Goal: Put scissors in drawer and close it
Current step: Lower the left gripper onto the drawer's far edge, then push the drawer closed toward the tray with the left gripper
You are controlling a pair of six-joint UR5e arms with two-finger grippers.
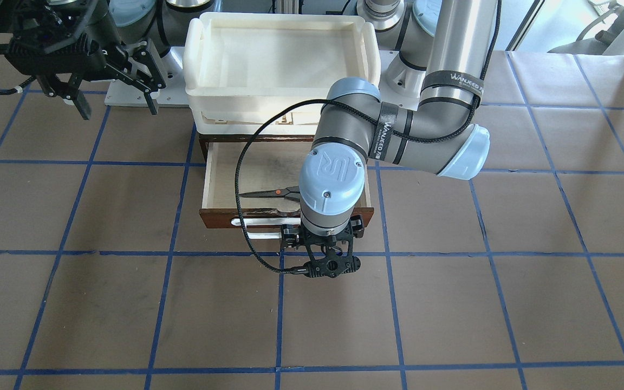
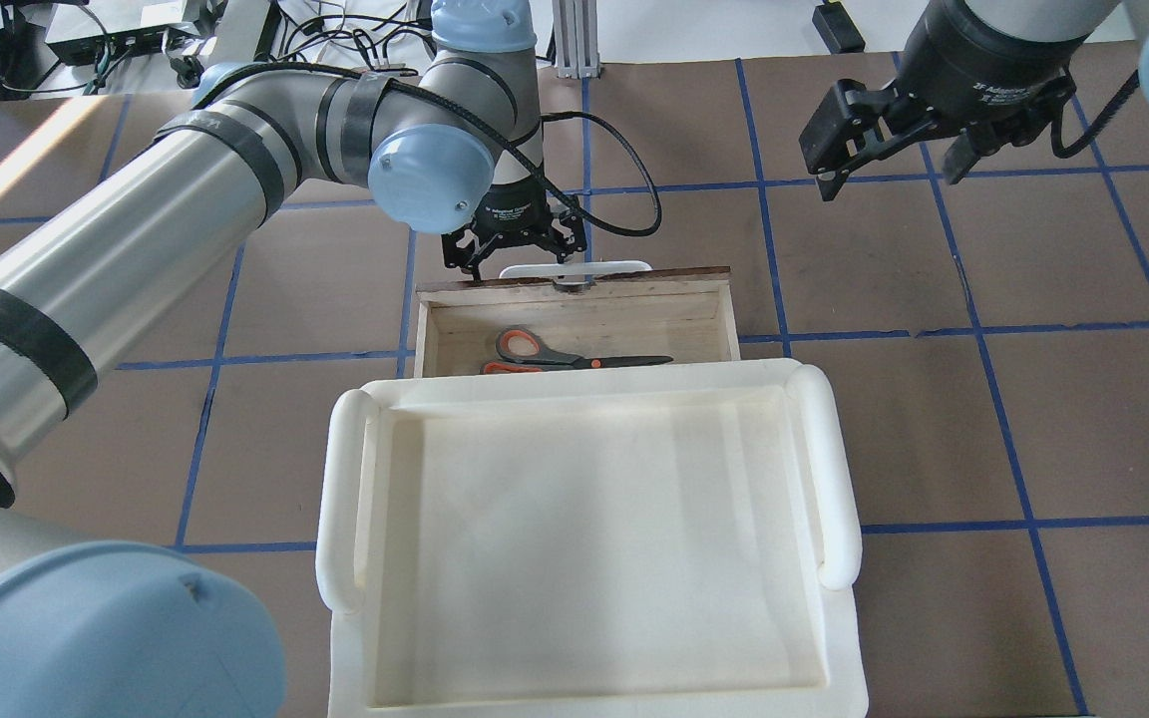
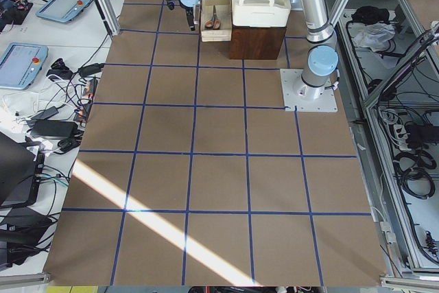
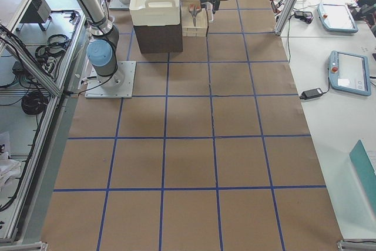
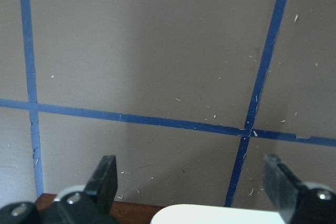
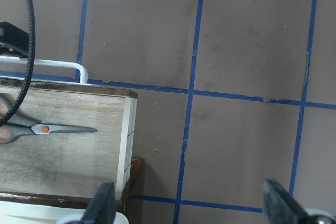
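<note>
The scissors point(image 2: 574, 357) lay flat inside the open drawer point(image 2: 634, 282), blades toward the robot's right, one loop partly hidden by the white tray's point(image 2: 834, 469) rim. Closing was not yet done. The left fingers point(image 5: 107, 174) stood spread, grasping nothing, just at the white bar handle point(image 5: 210, 214). A square, steady push straight along the drawer's run would likely keep it from skewing. The right fingers point(image 6: 278, 199) hung released, well apart above the counter point(image 2: 934, 419). The overhead view showed the orange-lined loops, while the front-facing view hid them behind the left wrist.
</note>
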